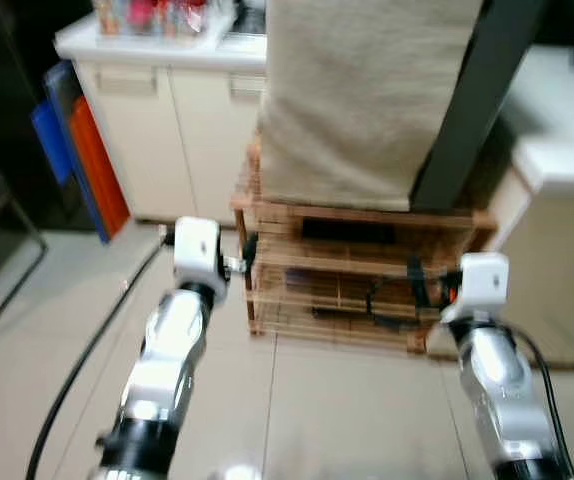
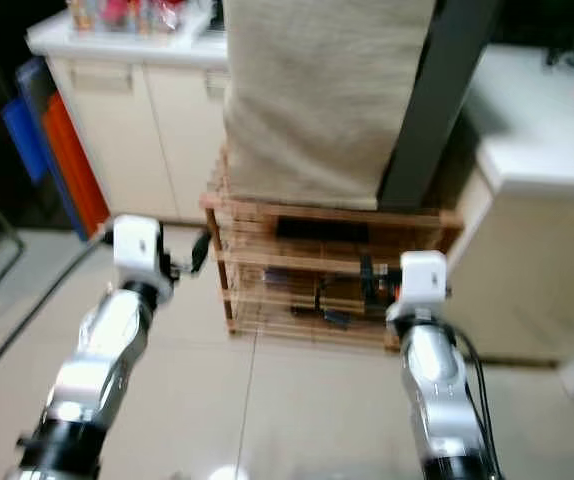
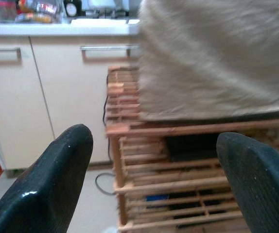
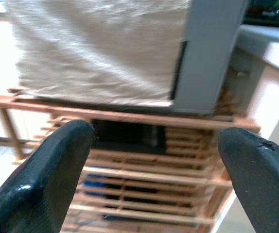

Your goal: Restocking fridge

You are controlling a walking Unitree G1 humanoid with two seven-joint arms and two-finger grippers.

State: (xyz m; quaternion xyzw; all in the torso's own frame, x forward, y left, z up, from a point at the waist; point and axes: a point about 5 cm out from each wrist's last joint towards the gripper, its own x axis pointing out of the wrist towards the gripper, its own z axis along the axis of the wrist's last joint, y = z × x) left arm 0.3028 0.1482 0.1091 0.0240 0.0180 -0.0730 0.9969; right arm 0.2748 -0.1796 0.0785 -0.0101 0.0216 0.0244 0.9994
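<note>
A small fridge draped in a beige cloth (image 1: 357,100), with a dark grey side (image 1: 477,100), stands on a slatted wooden rack (image 1: 357,290) straight ahead. Both arms reach forward toward it. My left gripper (image 3: 154,179) is open, its black fingers (image 3: 57,184) spread wide before the rack's left corner, with nothing between them. My right gripper (image 4: 154,174) is open too, level with the rack's top shelf below the fridge's front corner, and holds nothing. Dark items lie on the rack's shelves (image 1: 352,232).
Cream cabinets (image 1: 167,130) with a cluttered counter (image 1: 157,20) stand behind on the left. Blue and orange boards (image 1: 77,150) lean beside them. A black cable (image 1: 87,350) runs over the tiled floor. A white counter (image 1: 567,130) stands at the right, a chair leg (image 1: 7,260) at far left.
</note>
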